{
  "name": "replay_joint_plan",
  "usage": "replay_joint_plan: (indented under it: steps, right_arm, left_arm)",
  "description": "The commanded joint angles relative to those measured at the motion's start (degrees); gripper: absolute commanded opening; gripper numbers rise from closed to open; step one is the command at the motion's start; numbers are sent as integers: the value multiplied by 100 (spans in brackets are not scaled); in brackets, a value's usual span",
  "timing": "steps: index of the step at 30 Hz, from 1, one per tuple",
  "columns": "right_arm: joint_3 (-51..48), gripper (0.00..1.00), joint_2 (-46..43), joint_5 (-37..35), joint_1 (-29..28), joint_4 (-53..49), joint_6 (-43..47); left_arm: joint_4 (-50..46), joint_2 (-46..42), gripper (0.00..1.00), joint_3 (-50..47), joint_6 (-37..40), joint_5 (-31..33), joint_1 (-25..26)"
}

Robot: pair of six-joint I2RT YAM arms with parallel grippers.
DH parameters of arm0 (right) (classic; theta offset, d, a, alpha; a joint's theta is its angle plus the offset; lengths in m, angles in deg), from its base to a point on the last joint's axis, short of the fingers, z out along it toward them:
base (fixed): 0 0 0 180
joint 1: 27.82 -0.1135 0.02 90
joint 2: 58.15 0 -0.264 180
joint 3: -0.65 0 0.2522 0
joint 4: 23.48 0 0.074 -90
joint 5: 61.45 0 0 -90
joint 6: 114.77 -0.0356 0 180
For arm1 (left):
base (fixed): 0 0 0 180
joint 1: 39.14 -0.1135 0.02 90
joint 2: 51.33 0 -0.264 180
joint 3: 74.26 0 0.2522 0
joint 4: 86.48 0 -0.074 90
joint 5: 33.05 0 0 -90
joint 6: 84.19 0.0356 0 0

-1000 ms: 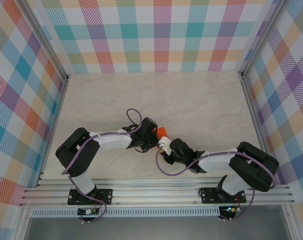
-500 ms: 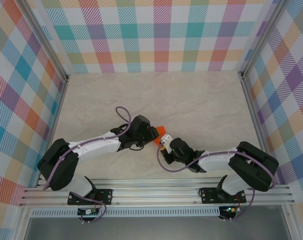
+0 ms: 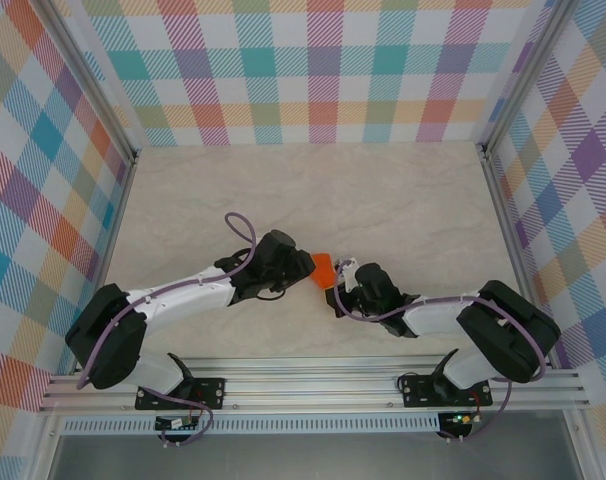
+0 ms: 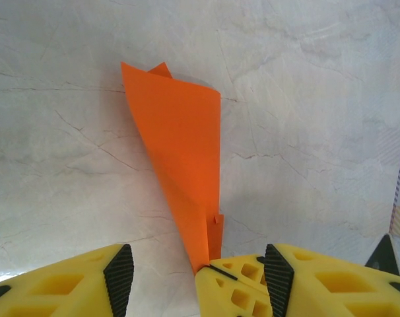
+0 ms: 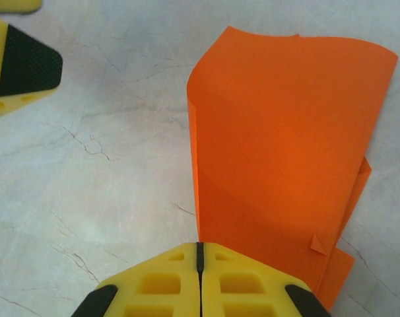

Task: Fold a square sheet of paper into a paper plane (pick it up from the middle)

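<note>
Overhead just orange; up close right gripper (image 5: 199, 247) pinches creased paper (image 5: 286, 132)

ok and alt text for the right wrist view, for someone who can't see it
A folded orange paper extends from the right gripper, whose yellow fingers are shut on its lower end, over a pale marbled table. The left gripper, open, shows at the top left corner.

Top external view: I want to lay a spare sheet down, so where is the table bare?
Bare: the far half of the table, between the side walls, up to the checked back wall. Crowded: the near middle, where the left gripper and right gripper meet at the orange paper.
</note>
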Motion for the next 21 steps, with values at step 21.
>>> replay_joint_plan:
  steps: [21]
  right_arm:
    - [63,8,331,1578,1228,-255,-1606]
  left_arm:
    - [927,1426,40,599,367,-1025,-17]
